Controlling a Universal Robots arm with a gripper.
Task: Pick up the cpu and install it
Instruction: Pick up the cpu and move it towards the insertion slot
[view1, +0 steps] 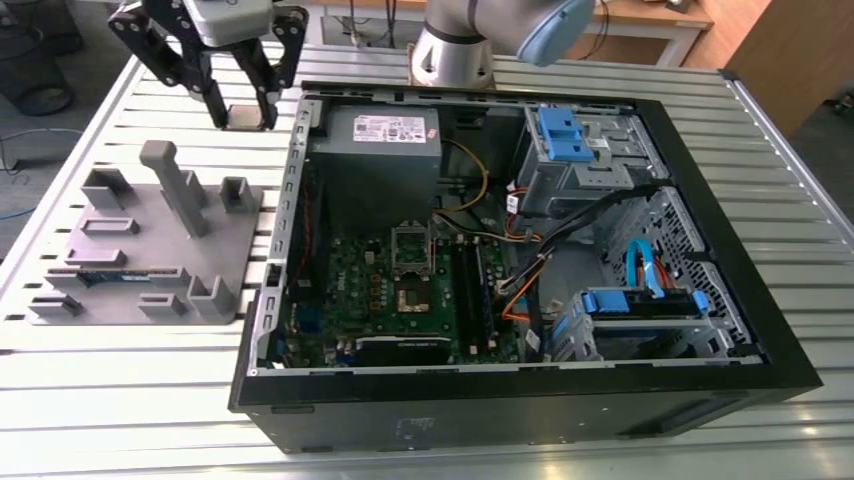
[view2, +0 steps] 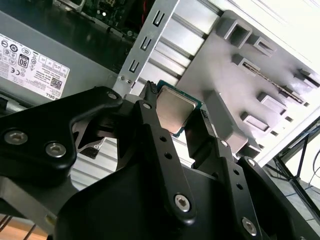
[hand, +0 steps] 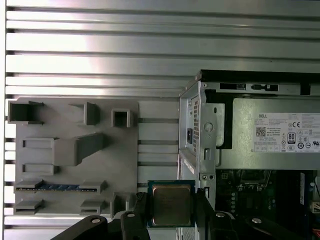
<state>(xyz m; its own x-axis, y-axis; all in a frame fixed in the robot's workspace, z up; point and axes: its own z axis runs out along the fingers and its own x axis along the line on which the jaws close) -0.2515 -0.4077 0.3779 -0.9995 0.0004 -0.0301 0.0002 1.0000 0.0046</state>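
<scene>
Between its two black fingers (view2: 160, 140) the gripper (hand: 171, 212) pinches the cpu (hand: 171, 204) by opposite edges, metal top showing in both wrist views. The chip hangs clear of the slatted table (hand: 100, 50), just beside the computer's metal side wall (hand: 192, 130) and near the power supply (hand: 270, 132), with the gray tray (hand: 125, 165) on the other side.

Likely hazards:
- Contact area is narrow — a jolt could tilt or drop the chip.
- A sideways move at low height could strike the wall.
- A rotated or tilted chip could damage the socket (view1: 411, 262) on the board, well apart from the gripper.
</scene>
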